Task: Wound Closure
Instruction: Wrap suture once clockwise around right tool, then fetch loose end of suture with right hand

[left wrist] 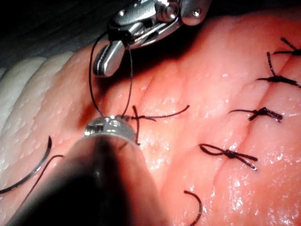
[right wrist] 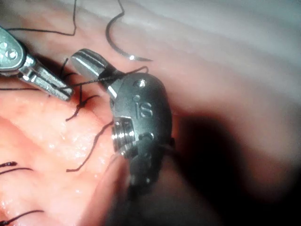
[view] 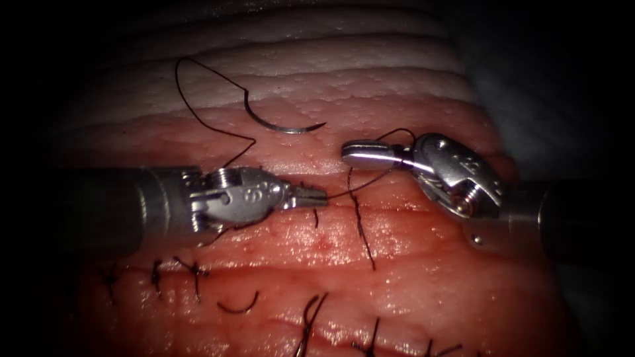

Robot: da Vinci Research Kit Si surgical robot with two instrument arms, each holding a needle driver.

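The curved needle lies free on the tissue, beyond both tools, held by neither and not in the tissue. Its thread loops away and runs back behind the left tool. The left tool is shut on the thread at its jaw tips. From there a slack strand runs to the right tool, whose jaws are shut with thread wrapped round them. A short tail hangs down across the tissue. The right wrist view shows the wrapped right tool with the needle behind it.
Several knotted stitches with cut ends line the closed cut nearer the camera, also seen as stitches in the left wrist view. A loose curved thread piece lies among them. The tissue's pale fatty edge rises at the back.
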